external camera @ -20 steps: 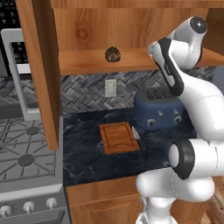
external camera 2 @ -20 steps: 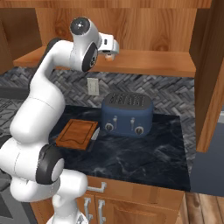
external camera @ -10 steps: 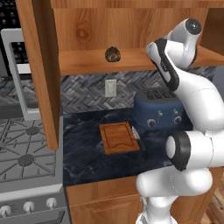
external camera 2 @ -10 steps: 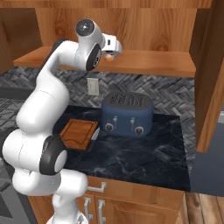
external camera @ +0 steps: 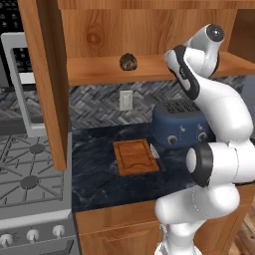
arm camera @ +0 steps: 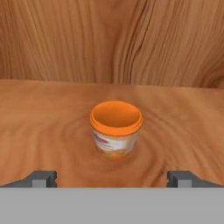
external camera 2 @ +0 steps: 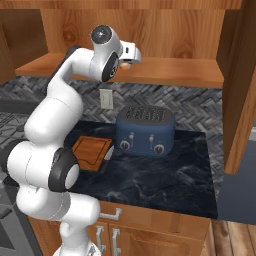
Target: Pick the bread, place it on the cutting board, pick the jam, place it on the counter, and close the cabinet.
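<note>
- Dark marbled worktop point(external camera: 104, 179) carries cutting board point(external camera: 135, 157) and blue toaster point(external camera: 180, 130).
- Cabinet point(external camera: 45, 74) stands open.
- Jam point(arm camera: 116, 128): orange, upright on shelf point(arm camera: 48, 127).
- Claw point(arm camera: 113, 178) spread.

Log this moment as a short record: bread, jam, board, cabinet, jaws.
bread: dark brown mottled lump on the wooden cabinet's inner shelf
jam: small orange jar upright on that shelf, ahead of the gripper
board: reddish-brown wooden cutting board on the dark marbled counter, bare
cabinet: doors open
jaws: spread wide, holding nothing
</note>
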Tool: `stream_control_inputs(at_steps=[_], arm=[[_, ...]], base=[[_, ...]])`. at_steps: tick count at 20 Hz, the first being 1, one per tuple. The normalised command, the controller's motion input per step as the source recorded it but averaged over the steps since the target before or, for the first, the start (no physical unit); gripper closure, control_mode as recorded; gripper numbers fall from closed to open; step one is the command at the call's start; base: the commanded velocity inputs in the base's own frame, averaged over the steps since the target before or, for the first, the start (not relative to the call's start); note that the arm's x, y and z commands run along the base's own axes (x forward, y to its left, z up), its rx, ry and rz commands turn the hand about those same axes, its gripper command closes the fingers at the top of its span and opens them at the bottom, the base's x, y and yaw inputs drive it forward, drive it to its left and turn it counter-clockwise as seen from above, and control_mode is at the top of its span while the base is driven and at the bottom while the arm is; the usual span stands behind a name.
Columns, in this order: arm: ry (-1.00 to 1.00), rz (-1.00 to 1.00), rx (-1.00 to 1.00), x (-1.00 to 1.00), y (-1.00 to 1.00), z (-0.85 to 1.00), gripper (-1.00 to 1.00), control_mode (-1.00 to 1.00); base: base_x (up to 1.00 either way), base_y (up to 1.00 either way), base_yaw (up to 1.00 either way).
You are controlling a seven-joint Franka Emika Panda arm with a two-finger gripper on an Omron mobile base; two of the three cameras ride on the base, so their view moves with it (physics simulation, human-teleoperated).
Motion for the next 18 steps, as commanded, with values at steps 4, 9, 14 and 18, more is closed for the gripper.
stream_control_inputs(at_steps=[4,9,14,18], arm=[[0.0,0.0,0.0,0.25,0.0,-0.02,-1.0,-1.0],[0.0,0.0,0.0,0.28,0.0,0.0,-1.0,-1.0],[0.0,0.0,0.0,0.24,0.0,0.0,-1.0,-1.0],[0.0,0.0,0.0,0.16,0.0,-0.01,-1.0,-1.0]], base=[[0.0,0.0,0.0],[0.0,0.0,0.0],[0.0,0.0,0.0],[0.0,0.0,0.0]])
